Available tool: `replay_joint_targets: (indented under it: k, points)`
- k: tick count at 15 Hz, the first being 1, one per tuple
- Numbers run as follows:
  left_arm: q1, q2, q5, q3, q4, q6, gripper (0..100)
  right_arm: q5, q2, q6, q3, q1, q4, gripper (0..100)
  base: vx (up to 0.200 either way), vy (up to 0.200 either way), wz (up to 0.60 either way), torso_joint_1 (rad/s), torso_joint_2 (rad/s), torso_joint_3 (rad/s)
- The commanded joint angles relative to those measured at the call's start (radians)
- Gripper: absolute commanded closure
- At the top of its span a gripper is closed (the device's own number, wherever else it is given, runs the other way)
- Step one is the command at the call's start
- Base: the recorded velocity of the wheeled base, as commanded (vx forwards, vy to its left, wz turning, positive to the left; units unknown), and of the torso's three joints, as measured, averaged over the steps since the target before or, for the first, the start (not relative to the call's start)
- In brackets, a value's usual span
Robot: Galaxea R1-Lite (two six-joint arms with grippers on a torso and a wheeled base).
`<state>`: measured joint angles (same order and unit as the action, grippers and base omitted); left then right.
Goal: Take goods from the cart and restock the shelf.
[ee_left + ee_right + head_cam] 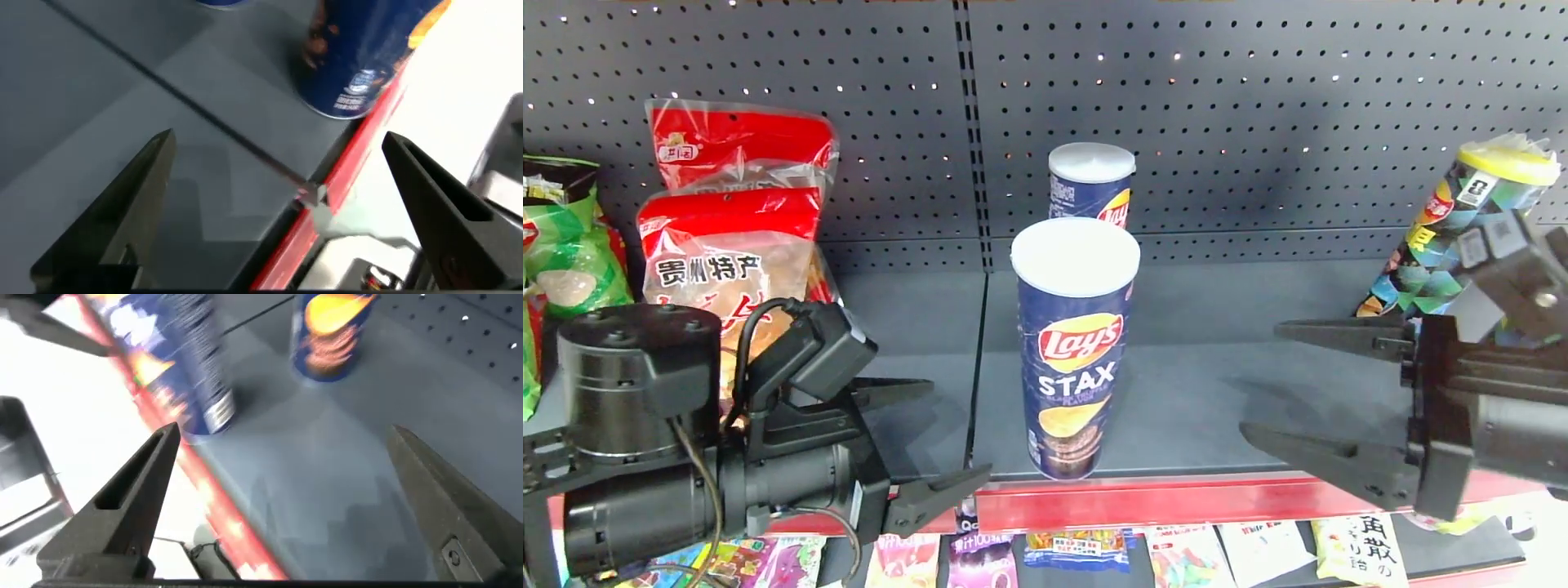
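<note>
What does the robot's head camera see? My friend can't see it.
A tall blue chip can stands at the front edge of the shelf, a second can behind it. The left gripper and right gripper flank it, jaws open.

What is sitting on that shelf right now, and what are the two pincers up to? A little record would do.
shelf: grey, with a red front lip
front blue can: upright at the front lip
rear blue can: upright behind it, near the back wall
red snack bags: standing at the left end
green bag: far left
yellow-lidded can: tilted, at the right end
left pincer: open, empty, left of the front can
right pincer: open, empty, right of the front can
</note>
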<state>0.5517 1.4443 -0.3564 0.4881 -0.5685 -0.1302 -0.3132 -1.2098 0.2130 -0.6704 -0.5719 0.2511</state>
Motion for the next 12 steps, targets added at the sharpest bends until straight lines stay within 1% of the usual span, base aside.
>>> replay_joint_targets:
  k: [1, 3, 4, 8, 10, 12]
  points:
    - [0.008, 0.070, 0.000, 0.027, -0.001, -0.022, 0, 0.002, 0.111, 0.002, 0.049, -0.009, -0.004, 0, 0.000, 0.000, 0.00, 0.000, 0.00, 0.000]
    - [0.013, 0.105, 0.000, 0.046, -0.001, -0.054, 0, 0.006, 0.144, 0.002, 0.069, -0.008, -0.004, 0, 0.000, 0.000, 0.00, 0.000, 0.00, 0.000]
    - [0.013, 0.117, 0.002, 0.053, -0.001, -0.060, 0, 0.008, 0.159, 0.000, 0.078, -0.005, -0.006, 0, 0.000, 0.000, 0.00, 0.000, 0.00, 0.000]
    - [0.014, 0.169, 0.004, 0.113, -0.004, -0.063, 0, 0.019, 0.188, -0.001, 0.095, 0.000, -0.006, 0, 0.000, 0.000, 0.00, 0.000, 0.00, 0.000]
    - [0.014, 0.188, 0.004, 0.136, -0.004, -0.080, 0, 0.022, 0.187, -0.001, 0.091, 0.000, -0.007, 0, 0.000, 0.000, 0.00, 0.000, 0.00, 0.000]
    - [0.014, 0.199, 0.004, 0.142, -0.004, -0.083, 0, 0.022, 0.185, -0.001, 0.088, 0.000, -0.006, 0, 0.000, 0.000, 0.00, 0.000, 0.00, 0.000]
